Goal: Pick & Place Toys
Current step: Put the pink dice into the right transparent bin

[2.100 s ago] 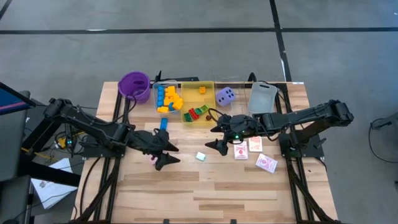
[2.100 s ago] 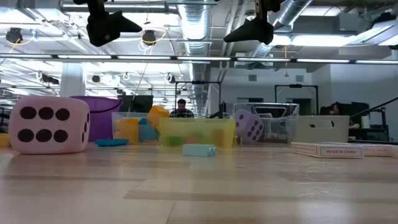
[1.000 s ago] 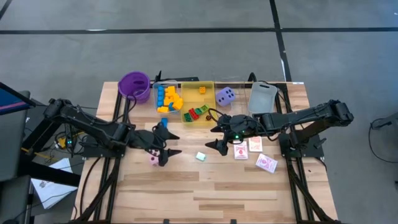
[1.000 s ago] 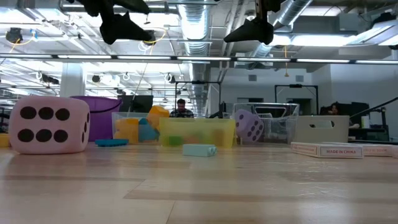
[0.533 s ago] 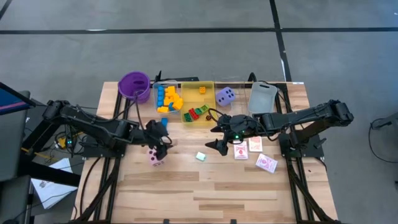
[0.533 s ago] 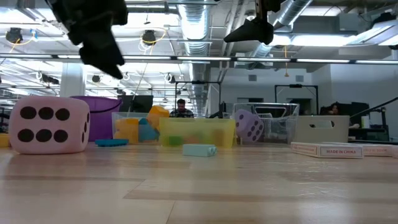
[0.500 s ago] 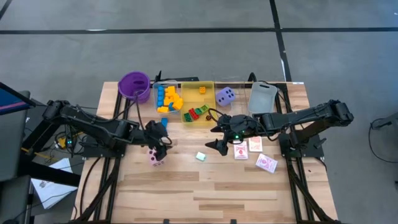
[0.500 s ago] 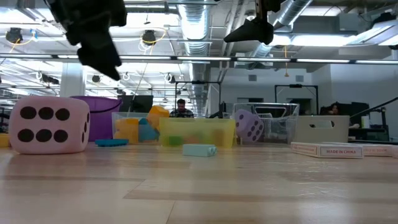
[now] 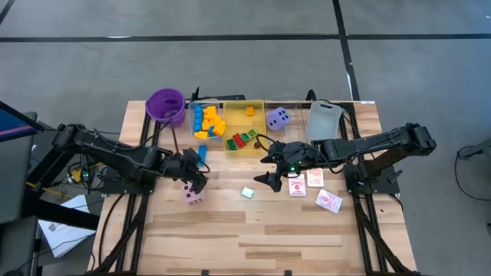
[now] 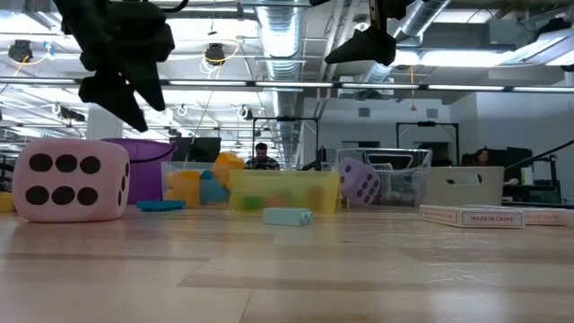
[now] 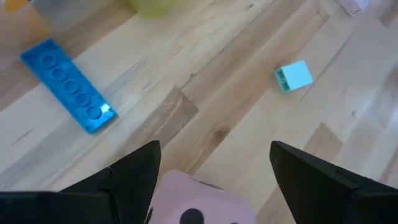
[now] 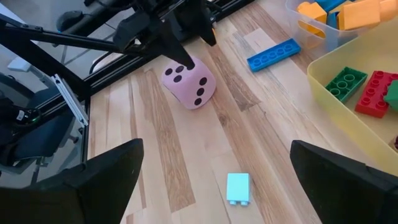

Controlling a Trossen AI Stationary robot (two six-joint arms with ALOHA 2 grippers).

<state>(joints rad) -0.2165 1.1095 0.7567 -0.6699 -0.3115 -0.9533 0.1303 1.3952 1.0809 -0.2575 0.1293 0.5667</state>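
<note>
Swung left tool [image 9: 195,175] back over pink die [image 9: 192,193] near counter's left-middle, fingers spread wide, empty, straddling it from above. Likely a grasp next. Right tool [image 9: 270,178] parked mid-counter, fully spread, holding nothing.

Left gripper [image 9: 197,184] lowered, jaws apart, right gripper [image 9: 270,170] parked, wide open
</note>
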